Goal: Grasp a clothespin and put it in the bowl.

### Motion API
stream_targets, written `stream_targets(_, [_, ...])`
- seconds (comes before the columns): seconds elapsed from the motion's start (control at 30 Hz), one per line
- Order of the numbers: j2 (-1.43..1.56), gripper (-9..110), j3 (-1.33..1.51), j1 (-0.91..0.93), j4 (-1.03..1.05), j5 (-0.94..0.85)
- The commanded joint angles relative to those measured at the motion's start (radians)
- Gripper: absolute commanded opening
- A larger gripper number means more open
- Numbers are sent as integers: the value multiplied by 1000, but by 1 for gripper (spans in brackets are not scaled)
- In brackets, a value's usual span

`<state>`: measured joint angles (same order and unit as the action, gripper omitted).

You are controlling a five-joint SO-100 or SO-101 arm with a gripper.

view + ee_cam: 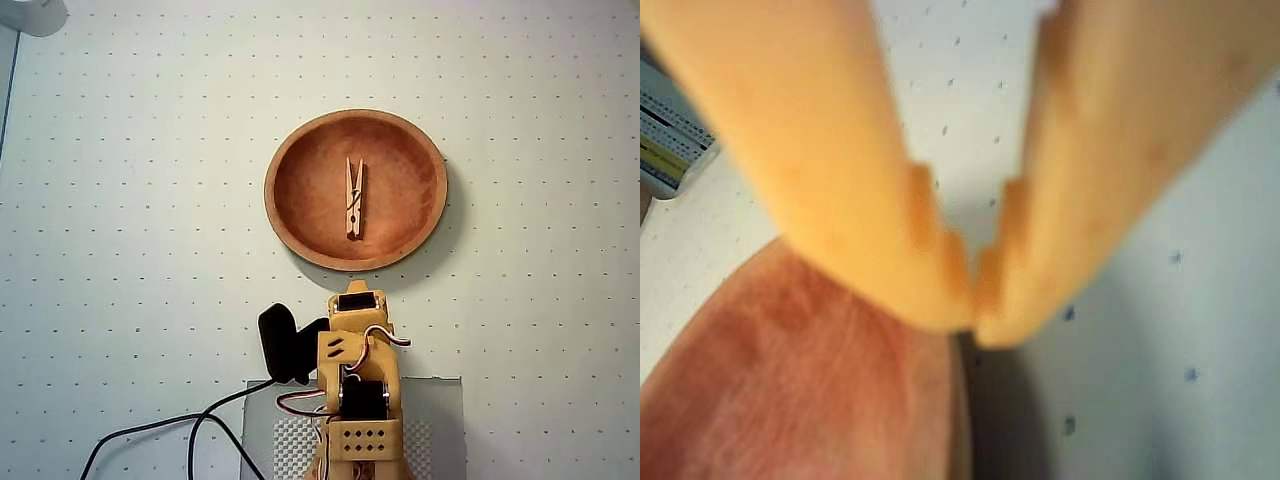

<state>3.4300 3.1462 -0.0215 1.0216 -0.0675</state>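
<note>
Worktop [120, 200]: pale, dotted grid.
Clothespin [354, 198]: lies inside the wooden bowl [300, 150], centred.
Jaws [975, 300]: tips together, empty; blurred in wrist view.
Arm base: cut off at overhead view's bottom edge.

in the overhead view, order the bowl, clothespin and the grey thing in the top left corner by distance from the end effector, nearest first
End effector, jaws shut, sits just below the bowl.
1. Bowl, its near rim right above the end effector.
2. Clothespin, lying in the bowl's middle.
3. Grey thing, far top-left corner.
</note>
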Motion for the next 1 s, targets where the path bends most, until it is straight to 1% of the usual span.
stream_targets(0.0, [17,-2,-23,15,-28,8])
stream_targets(0.3, [17,-2,-23,17,-26,9])
stream_targets(0.47, [12,-2,-23,52,-28,9])
stream_targets(0.97, [9,-2,-25,52,-26,8])
